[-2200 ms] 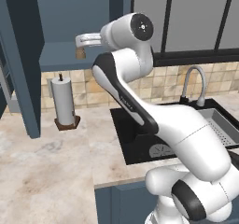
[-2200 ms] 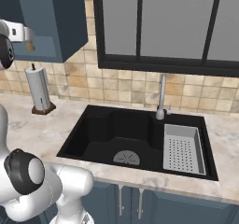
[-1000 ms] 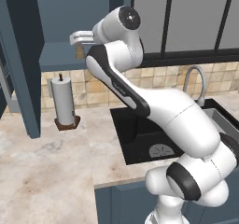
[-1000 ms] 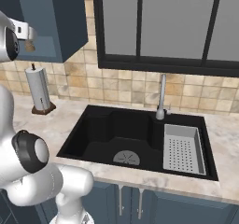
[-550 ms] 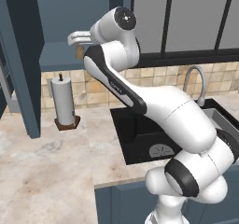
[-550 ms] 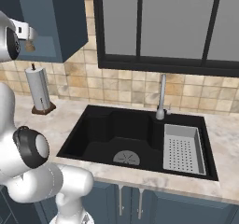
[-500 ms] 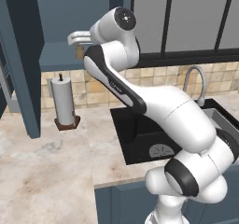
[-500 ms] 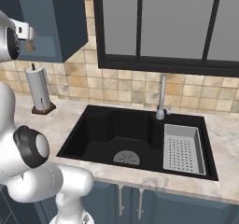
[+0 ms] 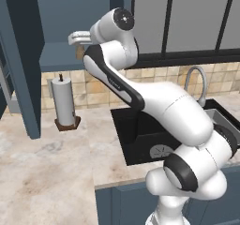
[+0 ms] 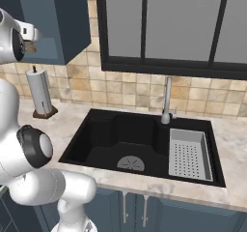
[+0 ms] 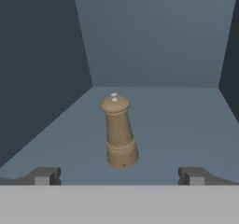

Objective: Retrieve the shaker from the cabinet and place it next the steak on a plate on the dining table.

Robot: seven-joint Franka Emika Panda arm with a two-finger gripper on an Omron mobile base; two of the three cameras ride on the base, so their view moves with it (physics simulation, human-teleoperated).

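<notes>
The arm rises from the base, bends back over the sink and reaches up and left, its wrist level with the shelf of the open cabinet, the hand pointing into the cabinet. In the hand view the gripper looks along the shelf: its two fingertips stand far apart at the bottom of that view, holding nothing and touching nothing. One shaker stands upright on the shelf just ahead of them, between the lines of the two fingers but clear of both, its knob top up and its ringed foot on the shelf floor. Behind it lie the bare shelf and the cabinet's back wall.

In the left base view the pale end of the hand sits at the cabinet's opening, above the shelf edge, with a scrap of tan shaker just beneath it. The cabinet door stands swung open at the left.

On the counter below the cabinet stands one paper-towel roll on its brown base, against the tiled wall. To the right is one black sink with one curved tap behind it and one grey drainer tray in its right part. Above the tap, a dark-framed window runs along the wall.
</notes>
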